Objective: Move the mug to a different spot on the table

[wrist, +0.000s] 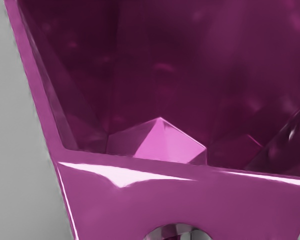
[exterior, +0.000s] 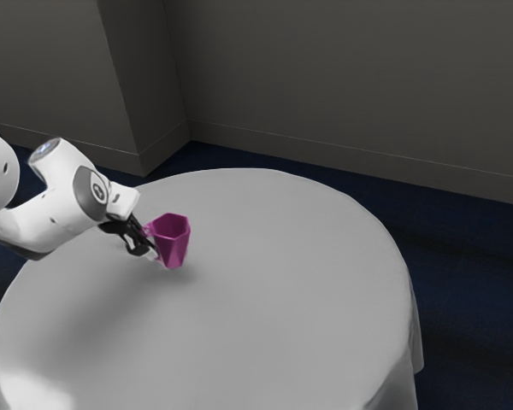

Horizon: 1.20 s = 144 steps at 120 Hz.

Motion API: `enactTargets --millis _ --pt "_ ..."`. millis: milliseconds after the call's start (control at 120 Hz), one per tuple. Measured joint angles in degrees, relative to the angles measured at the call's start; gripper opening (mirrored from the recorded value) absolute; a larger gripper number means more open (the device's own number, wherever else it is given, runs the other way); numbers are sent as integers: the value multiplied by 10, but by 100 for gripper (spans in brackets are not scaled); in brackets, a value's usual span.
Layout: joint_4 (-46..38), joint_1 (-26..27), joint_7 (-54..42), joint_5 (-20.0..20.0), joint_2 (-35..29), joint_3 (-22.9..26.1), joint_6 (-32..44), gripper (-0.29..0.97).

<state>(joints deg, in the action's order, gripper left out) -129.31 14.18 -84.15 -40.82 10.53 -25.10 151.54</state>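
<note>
Magenta and faceted, the mug [exterior: 173, 239] sits left of centre in the exterior view, on the left part of the round white-draped surface [exterior: 308, 290], leaning a little to the exterior view's right. The black gripper [exterior: 144, 243], on the white arm [exterior: 51, 205] reaching in from the left edge, appears to pinch the mug's left side, though the contact is too small to read for certain. In the wrist view the mug's [wrist: 165, 75] open mouth lies right beneath the hand, its glossy near wall across the lower frame.
</note>
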Motion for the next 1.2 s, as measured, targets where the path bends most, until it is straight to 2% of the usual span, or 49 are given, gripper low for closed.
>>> enactTargets --millis 283,392,642,1067,1200 --pt "-2 44 -5 -101 8 -2 26 -7" --pt "-6 58 -7 -127 12 -3 30 -7" --pt "-8 68 -12 -163 30 -4 37 -10" --pt "-8 79 -21 -188 57 -3 54 -11" --pt "-13 88 -17 -194 54 -5 47 16"
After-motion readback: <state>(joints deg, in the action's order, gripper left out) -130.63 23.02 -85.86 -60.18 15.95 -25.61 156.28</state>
